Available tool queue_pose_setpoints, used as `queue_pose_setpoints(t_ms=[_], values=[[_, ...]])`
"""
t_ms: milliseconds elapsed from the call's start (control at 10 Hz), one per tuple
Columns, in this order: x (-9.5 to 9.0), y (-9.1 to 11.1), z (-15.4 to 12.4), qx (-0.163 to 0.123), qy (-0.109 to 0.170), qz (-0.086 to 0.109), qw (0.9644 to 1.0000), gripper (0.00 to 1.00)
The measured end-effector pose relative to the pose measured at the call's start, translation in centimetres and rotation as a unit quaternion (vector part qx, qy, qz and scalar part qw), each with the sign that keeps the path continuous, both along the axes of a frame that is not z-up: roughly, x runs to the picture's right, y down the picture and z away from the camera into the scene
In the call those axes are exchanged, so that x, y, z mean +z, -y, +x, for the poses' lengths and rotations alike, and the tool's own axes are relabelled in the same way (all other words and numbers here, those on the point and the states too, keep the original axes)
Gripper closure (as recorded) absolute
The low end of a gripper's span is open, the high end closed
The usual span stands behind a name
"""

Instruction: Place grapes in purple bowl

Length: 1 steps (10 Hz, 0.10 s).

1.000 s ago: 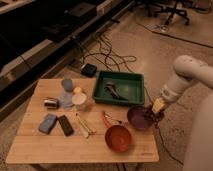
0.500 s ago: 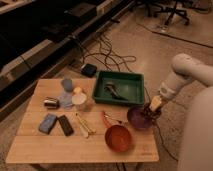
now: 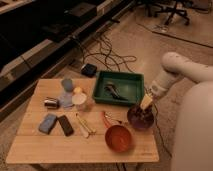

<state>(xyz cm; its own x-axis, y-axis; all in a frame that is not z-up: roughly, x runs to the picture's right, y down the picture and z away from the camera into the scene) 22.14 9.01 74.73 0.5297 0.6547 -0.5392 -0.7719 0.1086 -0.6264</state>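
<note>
I see the gripper (image 3: 143, 106) just above the purple bowl (image 3: 140, 118) at the right edge of the surface (image 3: 35, 145). I cannot tell its state or where the grapes are. The orange bowl (image 3: 118, 138) sits nearer.

Purple bowl (image 3: 140, 118): round, shallow, dark, upright near table's right edge.
Grapes: not discernible.
Gripper (image 3: 145, 104): directly over bowl's rim.
</note>
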Motion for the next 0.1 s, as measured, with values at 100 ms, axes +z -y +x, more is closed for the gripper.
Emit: queue_pose_setpoints(t_ms=[100], values=[[-0.10,0.00,0.20,0.001,-0.001,0.001,1.0000,0.20]])
